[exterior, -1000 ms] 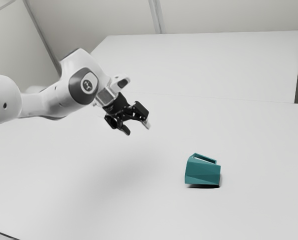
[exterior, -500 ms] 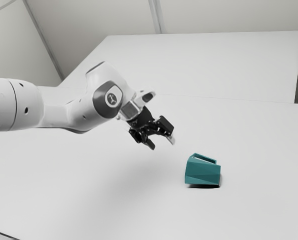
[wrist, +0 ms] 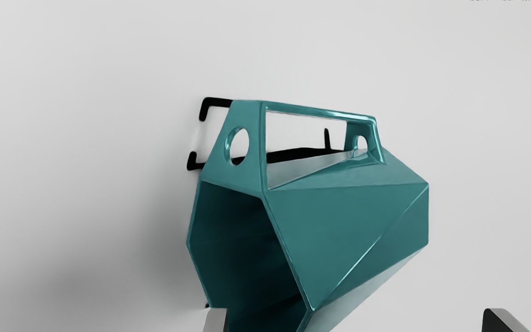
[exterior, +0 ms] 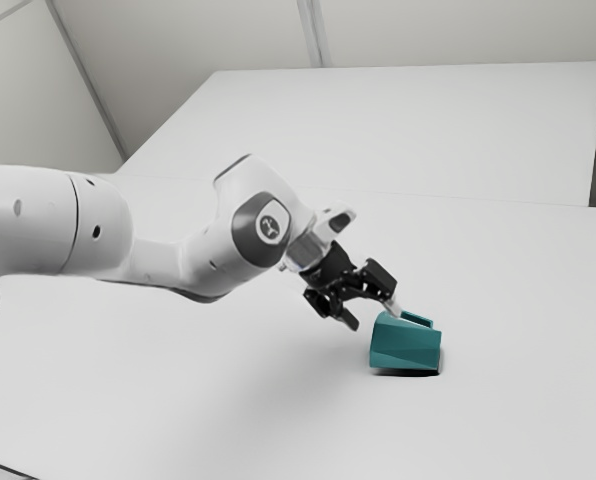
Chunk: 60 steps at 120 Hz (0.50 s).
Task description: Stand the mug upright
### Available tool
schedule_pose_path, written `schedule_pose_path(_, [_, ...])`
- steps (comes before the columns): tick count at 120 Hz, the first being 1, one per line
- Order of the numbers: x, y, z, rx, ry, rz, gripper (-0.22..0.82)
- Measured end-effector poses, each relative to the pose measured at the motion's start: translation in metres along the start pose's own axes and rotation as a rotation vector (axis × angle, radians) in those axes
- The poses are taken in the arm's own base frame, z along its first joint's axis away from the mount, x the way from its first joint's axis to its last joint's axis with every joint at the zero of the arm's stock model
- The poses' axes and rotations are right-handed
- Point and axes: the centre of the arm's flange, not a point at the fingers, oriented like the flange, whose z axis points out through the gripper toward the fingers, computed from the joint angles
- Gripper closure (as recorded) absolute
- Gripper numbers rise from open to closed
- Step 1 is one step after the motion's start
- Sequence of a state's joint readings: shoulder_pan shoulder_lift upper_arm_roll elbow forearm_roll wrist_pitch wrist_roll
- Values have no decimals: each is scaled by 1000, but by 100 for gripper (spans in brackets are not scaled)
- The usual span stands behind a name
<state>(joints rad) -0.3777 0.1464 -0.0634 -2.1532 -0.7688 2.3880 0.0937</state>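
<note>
The mug lies on its side on the table, not standing, with its mouth toward the exterior view's left, the side the arm reaches in from, and its base toward that view's right. The handle sits along the mug's upper part as the exterior view has it. The gripper hangs above the table by the mouth end, slanting down toward the mug; its fingers stand wide apart and have hold of nothing. What matters most, I'd say, is how that gap sits against the mug's long axis. From the wrist view it runs roughly along the mug, mouth to base, rather than across it: one fingertip overlaps the mouth's edge, while the other is out past the base end. Whether the nearer tip touches the mug I can't tell. A grip from here would probably want the gripper carried a little farther toward the base and lowered, so that mouth and base both come between the fingers, or else turned to pinch the wall. Closing too near the rim might only nudge the mug along. Once held, it would need tipping until the mouth faces up.
</note>
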Motion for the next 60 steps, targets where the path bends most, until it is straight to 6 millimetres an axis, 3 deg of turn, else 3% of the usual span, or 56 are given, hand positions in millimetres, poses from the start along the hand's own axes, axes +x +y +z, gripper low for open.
schedule_pose_path(20, [9, -6, 13, -5, 15, -30, 0])
schedule_pose_path(60, [13, 10, 38, -13, 20, -20, 0])
